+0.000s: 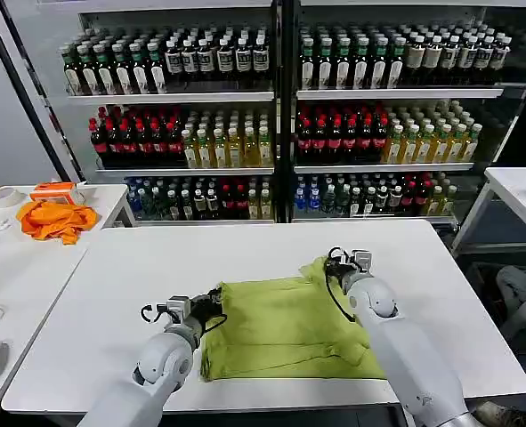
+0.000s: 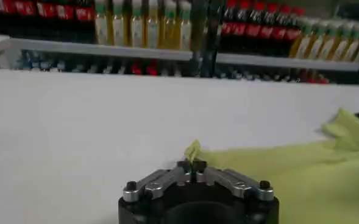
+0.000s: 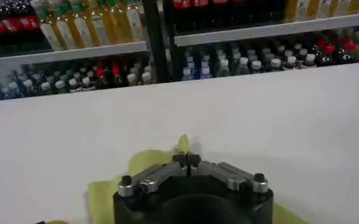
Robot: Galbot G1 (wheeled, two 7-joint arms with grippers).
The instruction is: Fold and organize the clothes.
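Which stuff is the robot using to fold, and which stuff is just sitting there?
For the job:
- green T-shirt
- left gripper, pinching the shirt's edge
- right gripper, pinching the shirt's far edge
- white table under the shirt

Just lying about:
- orange cloth on the side table
- bottles on the shelves behind

A white desk (image 1: pixel 156 267) is set in the middle of the room. Toward twelve o'clock, glass-fronted shelving (image 1: pixel 280 107) is stocked with rows of bottles (image 1: pixel 169 62): dark ones on the top shelf, red and yellow ones below, mixed ones lowest. At nine o'clock a second white desk (image 1: pixel 13 258) is seen, on which an orange cloth (image 1: pixel 56 219) is heaped. At three o'clock a corner of another white table (image 1: pixel 516 191) is visible.
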